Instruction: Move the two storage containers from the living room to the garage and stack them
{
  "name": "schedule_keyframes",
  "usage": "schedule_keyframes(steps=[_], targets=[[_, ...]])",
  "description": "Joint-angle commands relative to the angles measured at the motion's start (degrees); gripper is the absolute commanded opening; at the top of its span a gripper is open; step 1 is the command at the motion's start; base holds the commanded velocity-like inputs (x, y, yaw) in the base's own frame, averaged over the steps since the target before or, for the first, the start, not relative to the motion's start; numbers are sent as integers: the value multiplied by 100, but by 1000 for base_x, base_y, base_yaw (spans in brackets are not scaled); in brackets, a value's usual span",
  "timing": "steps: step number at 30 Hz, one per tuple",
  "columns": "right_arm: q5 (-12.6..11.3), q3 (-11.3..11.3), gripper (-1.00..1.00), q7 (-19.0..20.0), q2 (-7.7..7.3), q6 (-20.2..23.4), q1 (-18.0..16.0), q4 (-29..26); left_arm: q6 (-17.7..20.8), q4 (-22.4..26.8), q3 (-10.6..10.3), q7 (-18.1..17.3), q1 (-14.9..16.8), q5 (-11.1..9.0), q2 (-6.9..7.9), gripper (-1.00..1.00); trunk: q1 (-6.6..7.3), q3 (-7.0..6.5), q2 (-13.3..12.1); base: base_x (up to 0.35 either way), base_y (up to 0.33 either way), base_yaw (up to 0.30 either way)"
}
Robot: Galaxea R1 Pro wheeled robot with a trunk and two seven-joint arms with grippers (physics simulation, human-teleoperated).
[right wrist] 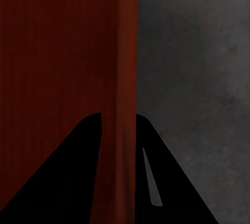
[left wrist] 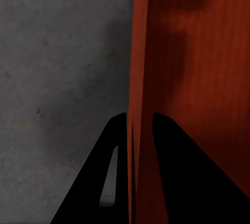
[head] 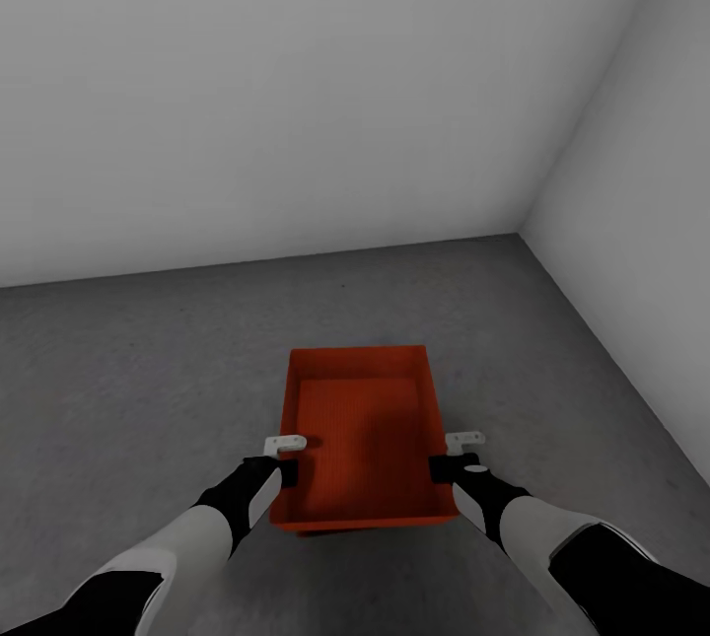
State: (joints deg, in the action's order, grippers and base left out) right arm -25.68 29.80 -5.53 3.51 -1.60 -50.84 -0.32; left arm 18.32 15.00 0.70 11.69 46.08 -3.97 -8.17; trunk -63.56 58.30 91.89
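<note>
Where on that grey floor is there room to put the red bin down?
Bare floor lies left of the bin, ahead of it up to the back wall, and right of it toward the side wall. Nothing looks crowded.

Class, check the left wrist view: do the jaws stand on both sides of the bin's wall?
Yes: one dark finger lies outside the storage container wall, the other inside.
</note>
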Motion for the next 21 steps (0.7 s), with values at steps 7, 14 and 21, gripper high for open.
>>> schedule_keyframes(steps=[7, 14, 21], targets=[[-122, -43, -100, -99, -2, -25, -5, 41, -55, 30, 0, 93, 1, 179, 0, -100, 0, 3, 2, 0, 0, 0], [-122, -43, -100, -90, -10, -46, -4, 41, -67, 30, -1, 89, 1, 192, 7, -100, 0, 3, 2, 0, 0, 0], [-120, -37, -100, -56, -24, -53, -3, 41, -51, 30, -1, 88, 1, 195, 8, -100, 0, 3, 2, 0, 0, 0]])
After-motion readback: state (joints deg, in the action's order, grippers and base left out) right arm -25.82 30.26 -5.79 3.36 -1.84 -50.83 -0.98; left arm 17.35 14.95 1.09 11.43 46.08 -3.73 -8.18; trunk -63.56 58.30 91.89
